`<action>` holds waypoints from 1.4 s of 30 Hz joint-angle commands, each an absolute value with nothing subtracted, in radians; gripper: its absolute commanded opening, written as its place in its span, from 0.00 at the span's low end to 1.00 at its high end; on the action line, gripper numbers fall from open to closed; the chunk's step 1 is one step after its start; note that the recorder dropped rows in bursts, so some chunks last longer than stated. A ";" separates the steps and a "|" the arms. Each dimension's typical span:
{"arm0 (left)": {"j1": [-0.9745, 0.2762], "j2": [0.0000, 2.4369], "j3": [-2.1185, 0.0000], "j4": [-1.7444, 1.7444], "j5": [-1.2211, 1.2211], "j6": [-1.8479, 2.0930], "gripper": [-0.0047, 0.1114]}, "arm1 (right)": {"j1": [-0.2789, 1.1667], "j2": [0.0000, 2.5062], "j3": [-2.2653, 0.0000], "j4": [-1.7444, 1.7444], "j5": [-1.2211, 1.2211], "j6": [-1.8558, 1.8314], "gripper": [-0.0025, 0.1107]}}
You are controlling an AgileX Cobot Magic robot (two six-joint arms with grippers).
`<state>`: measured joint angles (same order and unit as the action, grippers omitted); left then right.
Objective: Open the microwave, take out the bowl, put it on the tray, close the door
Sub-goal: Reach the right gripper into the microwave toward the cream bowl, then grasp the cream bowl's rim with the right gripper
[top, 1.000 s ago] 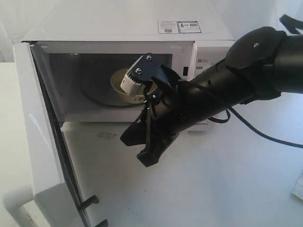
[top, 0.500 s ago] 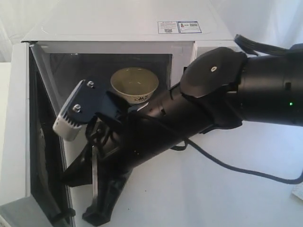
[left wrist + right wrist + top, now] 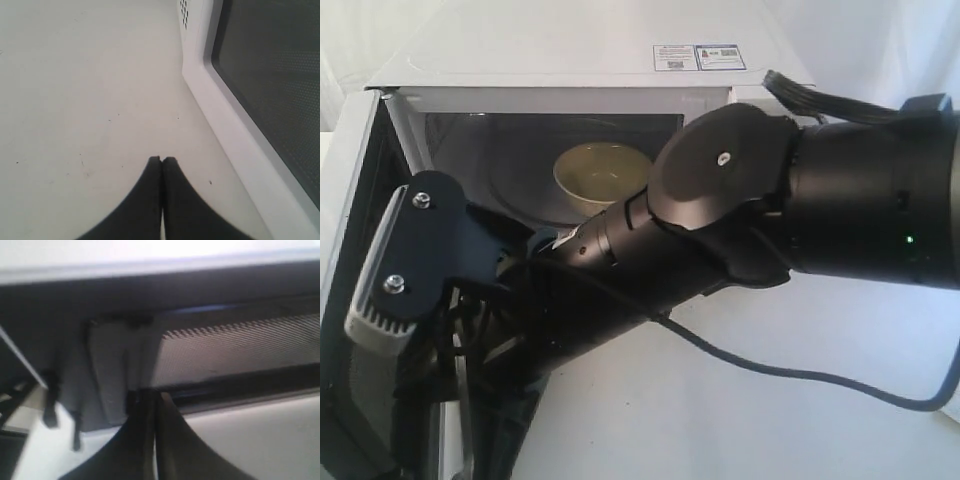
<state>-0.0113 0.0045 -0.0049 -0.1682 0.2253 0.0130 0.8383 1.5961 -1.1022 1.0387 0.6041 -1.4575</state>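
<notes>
Bowl (image 3: 603, 175) sits inside the open microwave (image 3: 570, 70), at one o'clock from the right gripper (image 3: 152, 396), whose jaws are closed on nothing against the swung-out door (image 3: 348, 180); the left gripper (image 3: 161, 161) is likewise closed, empty.

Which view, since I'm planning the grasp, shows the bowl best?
The exterior view: the bowl sits inside the open microwave, rim and hollow visible, its lower edge partly hidden behind the right arm. Neither wrist view shows it.
</notes>
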 commanded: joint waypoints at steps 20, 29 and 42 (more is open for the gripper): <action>-0.010 0.000 0.000 -0.170 0.224 0.007 0.04 | 0.783 1.782 -1.158 0.025 0.253 -0.651 0.02; -0.010 0.000 0.000 -0.170 0.224 0.007 0.04 | 0.819 1.796 -1.283 -0.720 0.709 -0.115 0.02; -0.010 0.000 0.000 -0.170 0.224 0.007 0.04 | 0.817 1.893 -1.283 -1.006 0.412 -0.034 0.05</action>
